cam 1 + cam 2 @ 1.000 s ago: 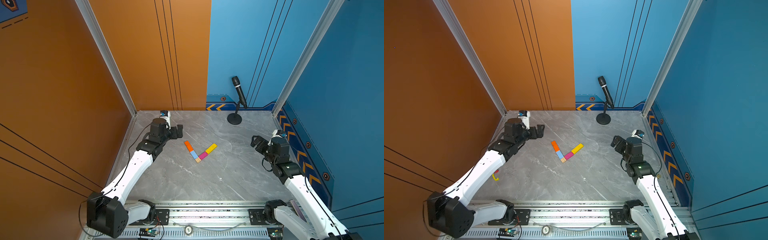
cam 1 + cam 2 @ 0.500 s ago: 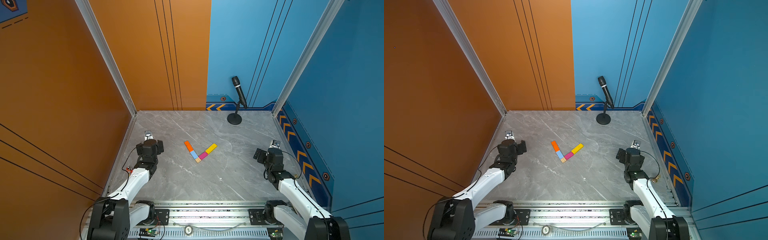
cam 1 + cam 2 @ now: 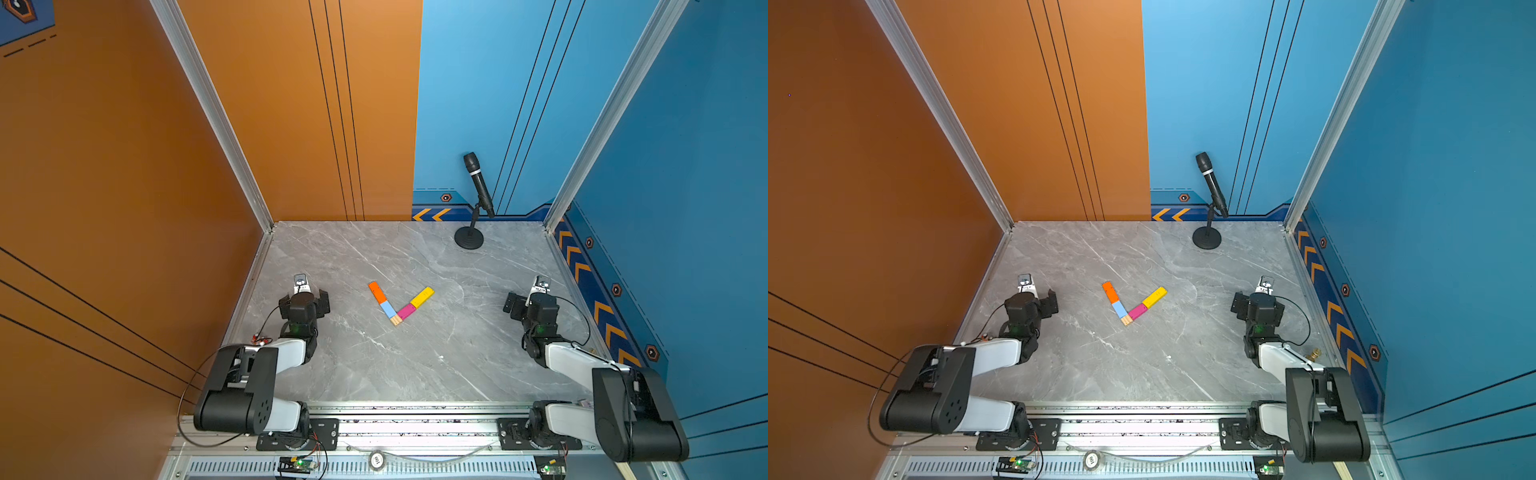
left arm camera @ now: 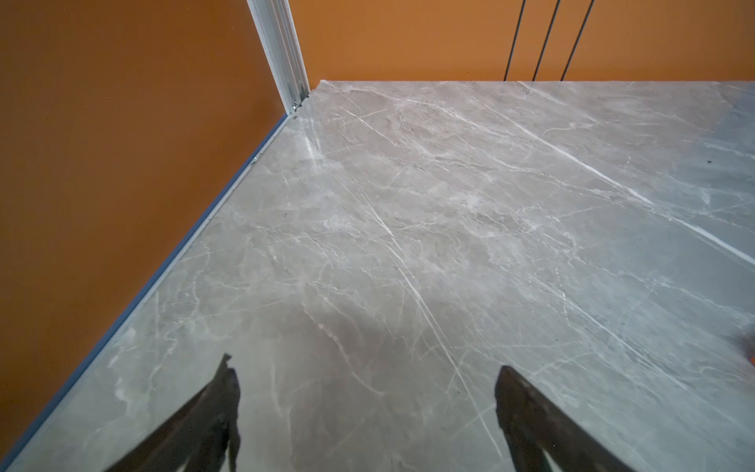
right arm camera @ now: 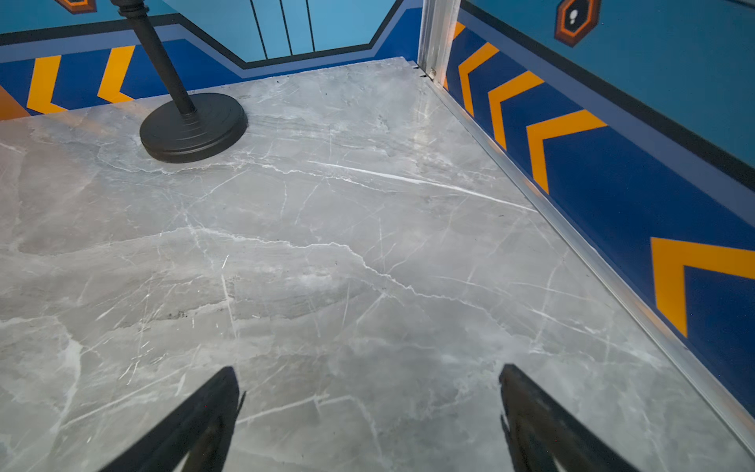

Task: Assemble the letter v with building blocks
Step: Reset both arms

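V: flat on table, centre, blocks touching end to end. One arm orange block plus blue block; other arm yellow block plus pink block; wood block at the point. Left gripper: jaws wide, empty. Right gripper: jaws wide, empty. V lies between them, well apart from both.

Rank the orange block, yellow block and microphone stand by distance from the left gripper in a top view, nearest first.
1. Orange block, the V's arm nearer the left gripper.
2. Yellow block, the far arm.
3. Microphone stand, far back on the right.
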Robot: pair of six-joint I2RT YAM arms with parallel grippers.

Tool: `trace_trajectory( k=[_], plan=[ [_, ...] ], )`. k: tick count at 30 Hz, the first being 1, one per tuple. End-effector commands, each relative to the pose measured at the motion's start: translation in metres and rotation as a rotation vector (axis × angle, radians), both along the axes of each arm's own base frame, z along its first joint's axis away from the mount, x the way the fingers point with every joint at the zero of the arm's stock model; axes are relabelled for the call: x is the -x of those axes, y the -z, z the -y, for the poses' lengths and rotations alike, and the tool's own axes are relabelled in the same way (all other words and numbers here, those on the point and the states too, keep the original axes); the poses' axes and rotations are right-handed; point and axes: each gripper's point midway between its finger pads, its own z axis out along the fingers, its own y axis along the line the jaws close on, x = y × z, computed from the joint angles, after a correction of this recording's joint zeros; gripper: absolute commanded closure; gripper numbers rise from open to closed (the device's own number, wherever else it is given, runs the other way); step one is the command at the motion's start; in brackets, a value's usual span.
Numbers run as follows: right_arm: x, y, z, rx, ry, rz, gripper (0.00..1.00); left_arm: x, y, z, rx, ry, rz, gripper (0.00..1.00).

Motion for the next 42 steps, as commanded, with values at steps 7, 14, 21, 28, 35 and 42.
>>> trace_trajectory(
  k=[7, 14, 21, 28, 35, 42],
  plan=[
    [-0.029, -0.002, -0.013, 0.063, -0.057, 0.112, 0.01, -0.013, -0.012, 0.014, 0.009, 0.097, 0.138, 0.02],
    [-0.032, -0.001, -0.01, 0.056, -0.048, 0.105, 0.0, -0.021, -0.006, 0.012, 0.031, 0.102, 0.077, 0.02],
    [-0.032, -0.001, -0.011, 0.062, -0.05, 0.103, 0.01, -0.023, -0.006, 0.013, 0.008, 0.095, 0.061, 0.02],
    [-0.032, -0.001, -0.012, 0.066, -0.054, 0.099, 0.0, -0.023, -0.006, 0.013, 0.008, 0.095, 0.061, 0.02],
    [-0.033, -0.001, -0.014, 0.068, -0.061, 0.093, 0.01, -0.023, -0.005, 0.013, 0.008, 0.094, 0.06, 0.02],
    [-0.033, -0.001, -0.015, 0.071, -0.063, 0.094, 0.0, -0.023, -0.007, 0.014, 0.005, 0.094, 0.063, 0.02]
  ],
)
